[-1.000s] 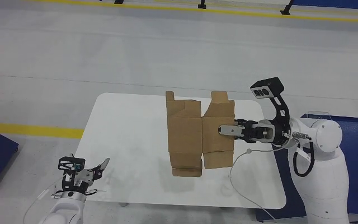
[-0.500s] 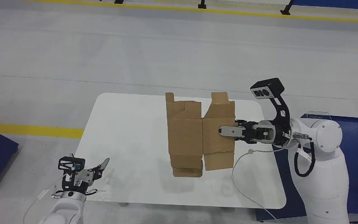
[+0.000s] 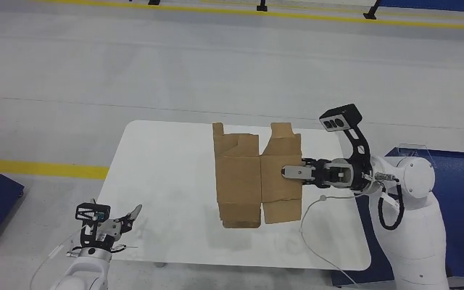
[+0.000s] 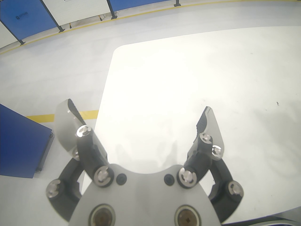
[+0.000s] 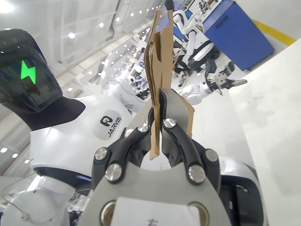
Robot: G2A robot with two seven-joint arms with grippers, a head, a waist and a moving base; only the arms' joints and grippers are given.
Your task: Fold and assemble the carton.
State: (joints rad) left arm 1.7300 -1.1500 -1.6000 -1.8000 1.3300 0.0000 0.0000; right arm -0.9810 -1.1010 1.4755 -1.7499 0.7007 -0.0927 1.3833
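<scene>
Obs.: the right gripper (image 3: 284, 172) has its fingers pinching the edge of the carton (image 3: 257, 177) nearest the right arm. The carton is brown and flattened, with flaps sticking out at both ends, and lies over the middle of the white table (image 3: 159, 159). Edge-on from the right wrist, its layers gape slightly. Cannot tell whether it rests on the table or hangs above it. The left gripper (image 4: 137, 105) has its fingers spread, with nothing between them. It sits at the table's near left corner, well apart from the carton.

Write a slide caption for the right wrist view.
Right claw shut on the flat carton, seen edge-on, white table alongside.
</scene>
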